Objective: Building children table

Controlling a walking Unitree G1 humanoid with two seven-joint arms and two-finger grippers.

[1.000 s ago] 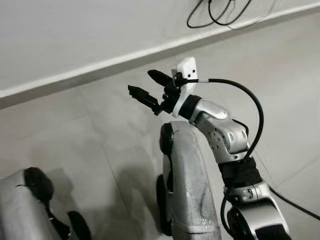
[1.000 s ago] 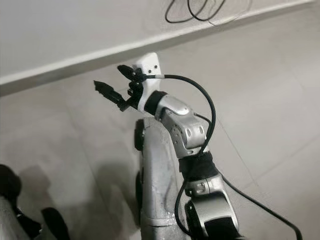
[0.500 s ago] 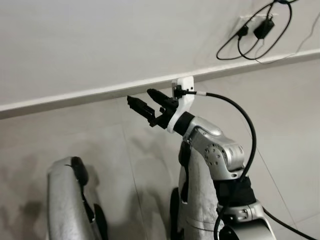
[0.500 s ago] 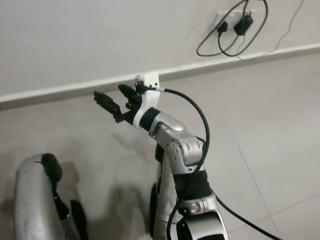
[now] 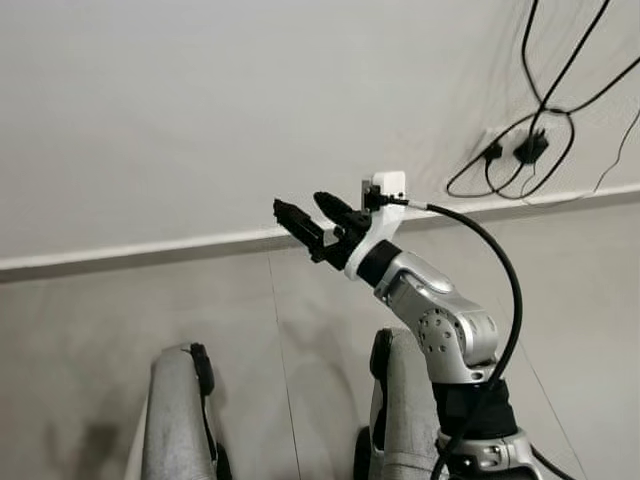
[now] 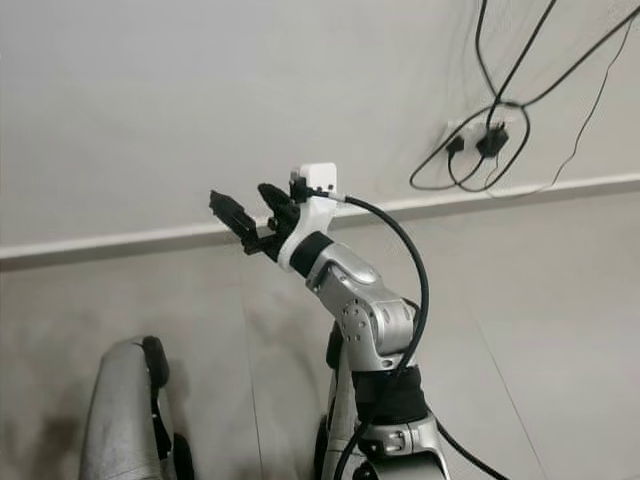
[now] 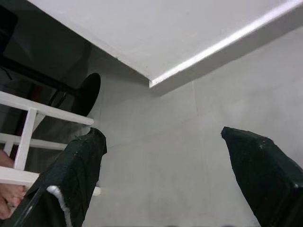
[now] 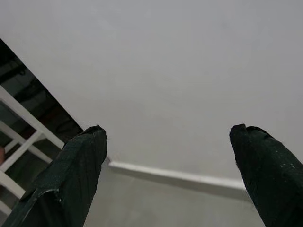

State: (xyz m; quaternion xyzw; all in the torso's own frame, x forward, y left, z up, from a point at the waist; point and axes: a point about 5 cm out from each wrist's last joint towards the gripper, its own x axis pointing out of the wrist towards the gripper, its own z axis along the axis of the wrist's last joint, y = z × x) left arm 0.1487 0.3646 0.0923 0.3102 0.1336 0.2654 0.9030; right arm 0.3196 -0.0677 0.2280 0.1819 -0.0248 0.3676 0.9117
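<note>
My right gripper (image 5: 303,207) is raised in front of the white wall, open, with nothing between its fingers. In the right wrist view its fingertips (image 8: 83,156) frame the wall and baseboard, and white frame bars (image 8: 21,137) show at one edge. My left arm (image 5: 178,410) is raised over the floor. Its gripper (image 7: 163,142) is open and empty above grey tiles. The left wrist view also shows a white frame (image 7: 31,137) of thin bars, with part of a person's hand or foot (image 7: 8,196) beside it.
A white baseboard (image 5: 130,253) runs along the foot of the wall. A wall socket with plugs and looping black cables (image 5: 515,152) sits at the upper right. Grey floor tiles (image 5: 90,340) spread below. A dark round object (image 7: 90,92) lies near the wall corner.
The head camera has tilted up, so more wall and the socket now show. My right arm stays raised and open. A grey part of my base shows more fully at the lower left.
</note>
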